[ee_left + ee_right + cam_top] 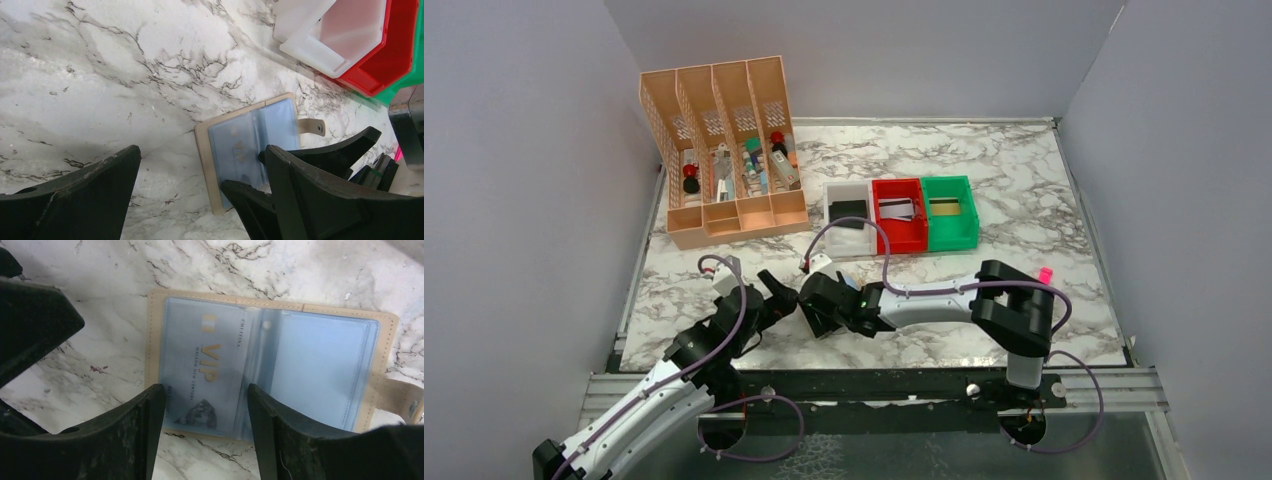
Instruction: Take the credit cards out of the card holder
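Note:
The tan card holder [150, 340] lies open on the marble with its pale blue lining up and its tab [312, 127] to one side. A silvery card marked VIP [205, 370] sits in its left pocket. The right pocket [320, 365] looks empty. My right gripper [205, 392] is open, and its fingertips [150, 410] straddle the near end of the VIP card. My left gripper [200, 200] is open and empty just beside the holder [240, 145]. In the top view both grippers [774, 297] [812, 318] meet at the table's front and cover the holder.
White [832, 222], red [906, 240] and green [954, 237] bins stand mid-table, with a black card [849, 210] in the white one and a greyish card [896, 208] in the red one. An orange desk organiser [724, 215] is at the back left. A pink stick [1045, 273] lies to the right.

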### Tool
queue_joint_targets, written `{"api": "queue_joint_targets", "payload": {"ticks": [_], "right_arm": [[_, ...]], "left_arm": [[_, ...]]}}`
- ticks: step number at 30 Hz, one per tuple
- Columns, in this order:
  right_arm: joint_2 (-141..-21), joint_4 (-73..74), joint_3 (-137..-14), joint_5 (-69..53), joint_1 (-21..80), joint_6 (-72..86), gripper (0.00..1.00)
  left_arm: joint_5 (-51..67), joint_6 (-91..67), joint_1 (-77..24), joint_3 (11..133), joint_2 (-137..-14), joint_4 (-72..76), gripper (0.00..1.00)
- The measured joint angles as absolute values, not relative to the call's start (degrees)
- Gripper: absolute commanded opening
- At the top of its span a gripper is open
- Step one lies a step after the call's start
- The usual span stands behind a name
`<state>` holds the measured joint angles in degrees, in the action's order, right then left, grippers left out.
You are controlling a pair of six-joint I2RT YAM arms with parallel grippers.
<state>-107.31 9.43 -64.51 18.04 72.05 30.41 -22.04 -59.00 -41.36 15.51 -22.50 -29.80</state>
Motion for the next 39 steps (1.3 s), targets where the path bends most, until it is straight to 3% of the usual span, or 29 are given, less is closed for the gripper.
{"api": "queue_joint_targets", "payload": {"ticks": [9, 14, 23, 26, 39], "right_arm": [[-107.66, 8.78, -64.69, 16.64, 72.03, 30.46, 0.72], [-108.53, 9.30, -65.36, 19.73, 72.73, 30.89, 0.60], [-108.31, 8.91, -64.97, 20.69, 72.86, 31.05, 0.48], [-107.59, 7.97, -64.18, 18.72, 72.40, 31.03, 0.44], [-103.11, -1.52, -56.51, -1.19, 63.24, 34.72, 0.45]], "left_arm": [[-23.68, -59.81, -41.36, 15.51, -18.52, -33.34, 0.98], [-24.27, -60.73, -41.36, 15.51, -16.40, -34.94, 0.98], [-24.67, -61.71, -41.39, 15.51, -15.29, -34.89, 0.98], [-24.69, -61.71, -41.39, 15.51, -15.27, -34.89, 0.98], [-23.31, -59.99, -41.39, 15.51, -15.59, -32.60, 0.99]]}}
